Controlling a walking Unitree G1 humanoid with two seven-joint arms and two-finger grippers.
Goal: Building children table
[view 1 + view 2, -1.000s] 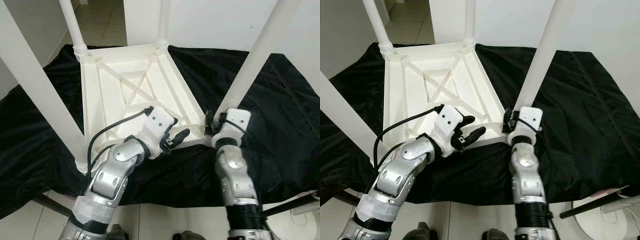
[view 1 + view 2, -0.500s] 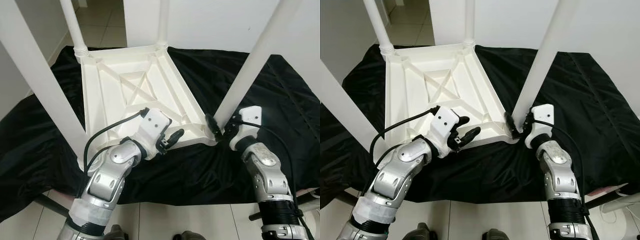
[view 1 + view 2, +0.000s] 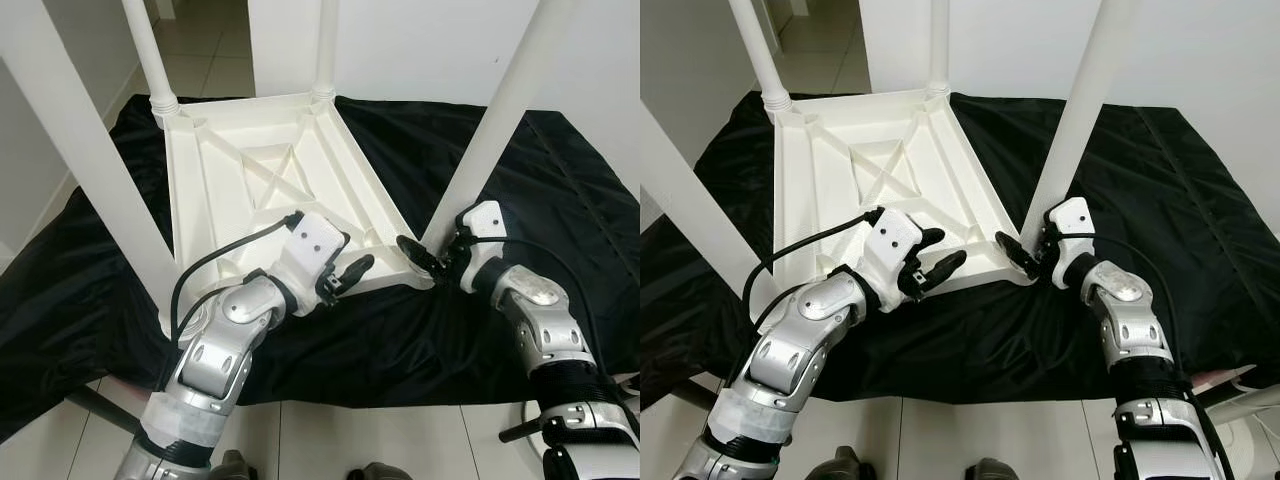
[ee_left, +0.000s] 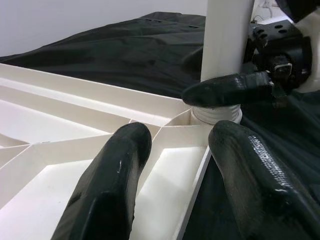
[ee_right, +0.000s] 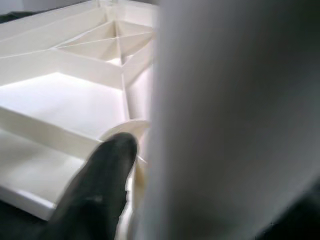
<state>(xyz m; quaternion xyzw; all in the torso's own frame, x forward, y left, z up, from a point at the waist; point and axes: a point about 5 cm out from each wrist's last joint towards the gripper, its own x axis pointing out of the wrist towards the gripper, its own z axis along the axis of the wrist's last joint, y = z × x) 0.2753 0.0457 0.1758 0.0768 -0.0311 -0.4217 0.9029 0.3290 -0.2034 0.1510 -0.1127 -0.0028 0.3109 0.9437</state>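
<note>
- L gripper (image 3: 350,275): fingers spread moderately, holding nothing; tips hover over near rim of tabletop (image 3: 262,180), near its right corner.
- R gripper (image 3: 1018,256): fingers at base of near-right leg (image 3: 1072,110); one finger (image 4: 227,90) lies against the leg just above its threaded collar. Other finger hidden, so can't tell if clamped.
- Tabletop lies upside down on black cloth (image 3: 560,200), ribs up, four legs standing up from corners.

Head stereo looks down; wrist views close, sharing table leg (image 4: 225,45) base.
</note>
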